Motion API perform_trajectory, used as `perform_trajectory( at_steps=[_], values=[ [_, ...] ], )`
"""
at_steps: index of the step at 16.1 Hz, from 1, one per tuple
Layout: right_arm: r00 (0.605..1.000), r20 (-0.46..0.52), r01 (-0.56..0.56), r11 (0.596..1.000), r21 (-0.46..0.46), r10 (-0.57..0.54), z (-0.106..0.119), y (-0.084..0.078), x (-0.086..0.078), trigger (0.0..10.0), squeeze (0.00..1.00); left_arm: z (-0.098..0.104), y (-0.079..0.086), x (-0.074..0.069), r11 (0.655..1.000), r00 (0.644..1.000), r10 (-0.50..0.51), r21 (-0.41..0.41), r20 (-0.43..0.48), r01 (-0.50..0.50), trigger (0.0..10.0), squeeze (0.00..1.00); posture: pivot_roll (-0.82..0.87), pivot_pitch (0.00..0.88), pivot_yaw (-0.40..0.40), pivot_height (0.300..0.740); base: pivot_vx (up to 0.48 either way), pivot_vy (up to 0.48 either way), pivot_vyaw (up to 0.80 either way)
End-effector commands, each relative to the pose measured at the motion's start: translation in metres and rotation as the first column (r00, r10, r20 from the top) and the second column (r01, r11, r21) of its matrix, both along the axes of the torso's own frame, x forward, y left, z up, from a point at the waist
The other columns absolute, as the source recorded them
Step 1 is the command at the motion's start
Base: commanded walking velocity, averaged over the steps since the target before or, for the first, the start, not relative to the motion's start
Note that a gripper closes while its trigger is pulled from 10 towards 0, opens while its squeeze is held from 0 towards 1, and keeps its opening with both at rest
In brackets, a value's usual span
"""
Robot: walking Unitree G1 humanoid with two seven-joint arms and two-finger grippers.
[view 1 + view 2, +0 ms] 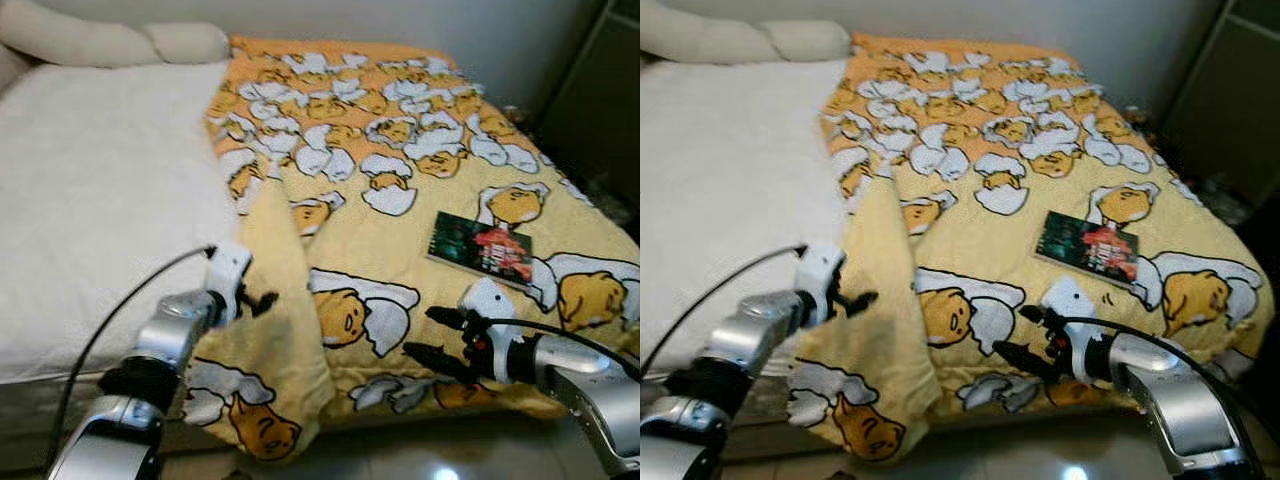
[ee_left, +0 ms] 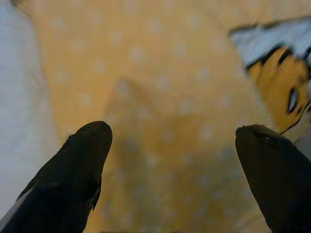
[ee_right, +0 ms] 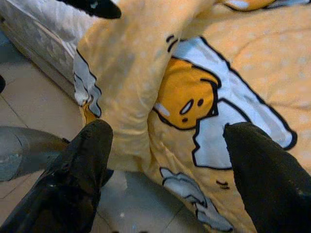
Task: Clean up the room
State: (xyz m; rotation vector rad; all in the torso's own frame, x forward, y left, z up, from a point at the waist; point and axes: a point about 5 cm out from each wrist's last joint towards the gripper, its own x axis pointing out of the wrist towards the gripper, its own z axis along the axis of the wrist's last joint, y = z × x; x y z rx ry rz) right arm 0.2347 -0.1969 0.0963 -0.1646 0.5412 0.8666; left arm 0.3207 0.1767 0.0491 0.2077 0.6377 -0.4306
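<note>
Yellow blanket (image 1: 400, 200) with a cartoon egg pattern covers the right part of the bed, and its left edge is folded over in a long ridge that runs down toward the foot. Its lower corner hangs over the front edge of the bed, above the tiled floor (image 3: 29, 111). A dark book (image 1: 481, 249) with a red picture on its cover lies flat on the blanket, on the right side and well apart from the fold.

To the left of the blanket the white mattress (image 1: 90, 200) is bare, and two pale pillows (image 1: 110, 42) lie at the head of the bed beside the wall.

The left gripper (image 1: 258, 301) is at the folded edge of the blanket, near the foot of the bed. In the left wrist view its two black fingers (image 2: 82, 165) stand wide apart with yellow dotted cloth just in front of them, and nothing is held between them. The right gripper (image 1: 435, 335) hovers over the lower right part of the blanket, in front of the book. Its fingers (image 3: 82, 165) are spread apart too, with no cloth between them.
</note>
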Motion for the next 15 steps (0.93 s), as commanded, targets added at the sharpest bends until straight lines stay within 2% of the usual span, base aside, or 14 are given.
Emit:
perform_trajectory(
  at_steps=[1,2,5,8,10,13,15],
  values=[
    [0.999,0.028,0.024,1.000,-0.012,-0.024,0.005,-0.001,0.005,10.0,0.00,0.008,-0.003,0.008,1.000,0.999,0.002,-0.007,0.050,-0.001,10.0,0.00,-0.17,0.000,-0.049,0.740,0.000,0.000,0.00],
    [0.999,0.029,0.032,0.999,0.001,-0.032,0.005,0.001,0.006,10.0,0.00,0.007,-0.003,0.009,1.000,0.999,0.005,-0.019,0.050,-0.004,10.0,0.00,-0.17,0.000,-0.050,0.740,0.000,0.000,0.00],
    [1.000,0.008,0.016,1.000,0.023,-0.017,0.002,0.009,0.002,10.0,0.00,-0.002,-0.001,0.008,0.998,1.000,-0.015,0.053,0.021,0.014,10.0,0.00,-0.17,0.000,-0.063,0.740,0.000,0.000,0.00],
    [1.000,0.003,0.018,1.000,-0.014,-0.018,-0.005,0.006,0.000,10.0,0.00,-0.008,-0.002,0.010,0.996,1.000,-0.014,0.092,-0.013,0.016,10.0,0.00,-0.17,0.000,-0.081,0.740,0.000,0.000,0.00],
    [0.998,0.036,0.053,0.997,-0.054,-0.051,-0.005,0.000,0.004,10.0,0.00,-0.015,-0.006,0.008,0.995,0.999,-0.017,0.100,-0.035,0.020,10.0,0.00,-0.18,0.000,-0.091,0.740,0.000,0.000,0.00],
    [0.993,0.092,0.077,0.995,-0.066,-0.071,-0.005,0.006,0.009,10.0,0.00,-0.016,-0.006,0.009,0.989,0.999,-0.012,0.145,-0.031,0.016,10.0,0.00,-0.19,0.000,-0.086,0.740,0.000,0.000,0.00],
    [0.983,0.132,0.136,0.989,-0.053,-0.128,-0.007,0.013,0.009,10.0,0.00,-0.010,-0.001,0.015,0.986,1.000,0.005,0.166,-0.004,-0.004,10.0,0.00,-0.19,0.000,-0.043,0.740,0.000,0.000,0.00]
  ],
)
